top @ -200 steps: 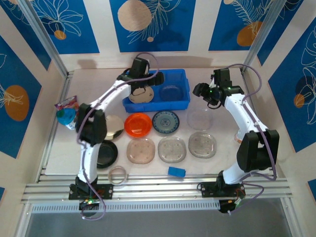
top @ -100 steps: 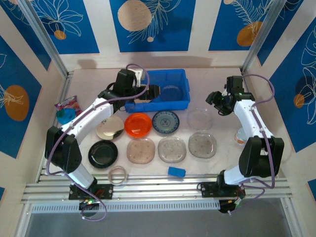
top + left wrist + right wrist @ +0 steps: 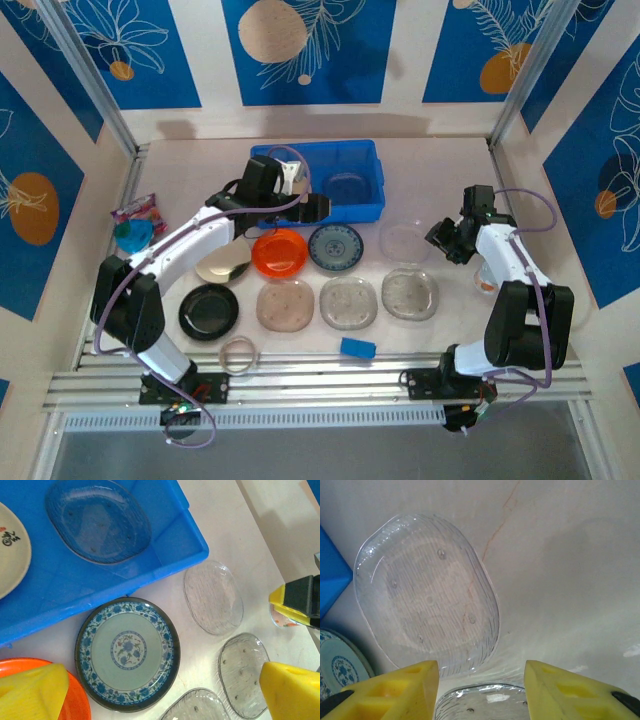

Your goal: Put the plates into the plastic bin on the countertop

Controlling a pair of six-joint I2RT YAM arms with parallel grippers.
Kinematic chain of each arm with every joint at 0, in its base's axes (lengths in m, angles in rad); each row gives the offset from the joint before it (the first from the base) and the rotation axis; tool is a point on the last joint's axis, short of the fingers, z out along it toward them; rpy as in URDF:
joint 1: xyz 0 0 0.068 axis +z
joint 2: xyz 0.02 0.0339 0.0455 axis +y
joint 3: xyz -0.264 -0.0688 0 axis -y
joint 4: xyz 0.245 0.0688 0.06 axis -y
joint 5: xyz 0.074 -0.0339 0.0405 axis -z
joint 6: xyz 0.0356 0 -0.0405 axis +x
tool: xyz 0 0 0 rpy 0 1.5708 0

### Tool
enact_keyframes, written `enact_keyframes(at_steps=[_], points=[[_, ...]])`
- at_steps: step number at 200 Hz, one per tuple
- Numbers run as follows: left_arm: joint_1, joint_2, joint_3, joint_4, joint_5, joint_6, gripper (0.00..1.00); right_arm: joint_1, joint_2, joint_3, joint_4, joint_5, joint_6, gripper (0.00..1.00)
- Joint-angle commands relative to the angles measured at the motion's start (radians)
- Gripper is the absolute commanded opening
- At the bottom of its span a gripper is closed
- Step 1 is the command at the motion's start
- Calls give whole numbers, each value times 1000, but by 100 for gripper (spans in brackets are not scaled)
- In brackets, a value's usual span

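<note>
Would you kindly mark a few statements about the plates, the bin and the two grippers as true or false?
1. The plastic bin holds a translucent plate and a beige plate. True.
2. The blue-white patterned plate lies inside the bin. False: it lies on the countertop, just outside the bin's wall.
3. The left gripper grips the orange plate. False: it is open and holds nothing.
4. The right gripper is open, with a clear plate just ahead of it. True.
5. The black plate is stacked on the silver plate. False: both lie flat on the countertop, side by side.
</note>
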Motion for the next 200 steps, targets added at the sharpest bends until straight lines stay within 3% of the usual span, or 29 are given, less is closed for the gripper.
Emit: enact_keyframes(at_steps=[1,98,200], points=[[-8,4,-10,26,25,-20,97,-12,30,-13,40,-36,11,47],[-16,66,-6,82,55,-63,96,-14,156,-8,87,-63,-16,37],[-17,117,2,142,96,-123,95,-9,240,-9,127,-82,-19,32]])
